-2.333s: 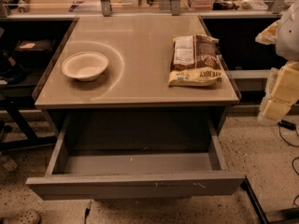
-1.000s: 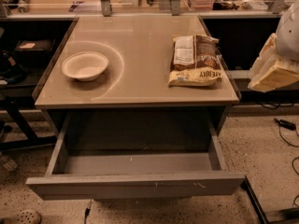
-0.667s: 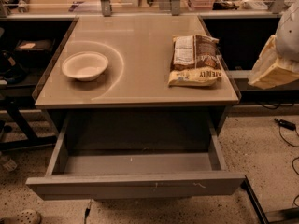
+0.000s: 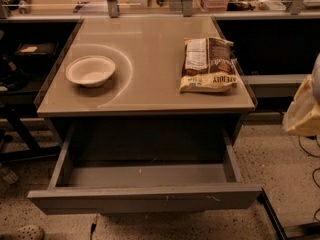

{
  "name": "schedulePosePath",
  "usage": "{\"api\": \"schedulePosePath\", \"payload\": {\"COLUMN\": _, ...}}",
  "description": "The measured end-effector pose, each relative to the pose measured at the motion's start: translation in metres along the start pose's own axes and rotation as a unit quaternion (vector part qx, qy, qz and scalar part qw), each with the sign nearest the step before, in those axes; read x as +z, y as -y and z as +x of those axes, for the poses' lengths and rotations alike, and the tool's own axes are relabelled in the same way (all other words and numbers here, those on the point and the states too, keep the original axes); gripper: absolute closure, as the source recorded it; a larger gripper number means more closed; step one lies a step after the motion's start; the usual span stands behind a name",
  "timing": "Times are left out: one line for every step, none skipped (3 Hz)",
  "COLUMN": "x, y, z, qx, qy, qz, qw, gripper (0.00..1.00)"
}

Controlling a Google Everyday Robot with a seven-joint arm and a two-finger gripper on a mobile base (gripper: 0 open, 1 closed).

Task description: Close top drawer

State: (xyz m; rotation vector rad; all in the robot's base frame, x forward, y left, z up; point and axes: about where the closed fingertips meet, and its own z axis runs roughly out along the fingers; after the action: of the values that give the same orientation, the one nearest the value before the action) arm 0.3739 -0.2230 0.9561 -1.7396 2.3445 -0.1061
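Camera view, Operator: Where did we locate the top drawer (image 4: pixel 145 198), and in what condition?

Technician: We located it pulled far out from under the counter (image 4: pixel 150 94), with its flat front facing us. We judged that the closing step had not yet begun.

Operator: And the gripper (image 4: pixel 302 113)?

Technician: It was above and to the right of the top drawer, well apart from the front and touching nothing. It was clenched. We judged that it hung off to the side because the push must land on the front face, and the arm needed room to come round.

Operator: Did anything obstruct travel?

Technician: No. The bowl (image 4: pixel 90 70) and the snack bag (image 4: pixel 209 65) lay on the counter, above and behind the top drawer, so neither sat in its path. As the front had no handle, we judged a flat push near its middle appropriate, to limit skewing.
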Motion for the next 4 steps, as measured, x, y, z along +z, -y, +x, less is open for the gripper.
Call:
{"api": "schedulePosePath", "payload": {"x": 0.036, "y": -0.055, "z": 0.021, "qx": 0.022, "qy": -0.014, "qz": -0.055, "qw": 0.9982, "gripper": 1.0}}
{"api": "schedulePosePath", "payload": {"x": 0.051, "y": -0.066, "z": 0.028, "qx": 0.025, "qy": -0.024, "qz": -0.072, "qw": 0.9968, "gripper": 1.0}}
{"api": "schedulePosePath", "payload": {"x": 0.05, "y": -0.065, "z": 0.027, "qx": 0.025, "qy": -0.023, "qz": -0.07, "qw": 0.9969, "gripper": 1.0}}
{"api": "schedulePosePath", "payload": {"x": 0.079, "y": -0.085, "z": 0.027, "qx": 0.034, "qy": -0.023, "qz": -0.099, "qw": 0.9943, "gripper": 1.0}}
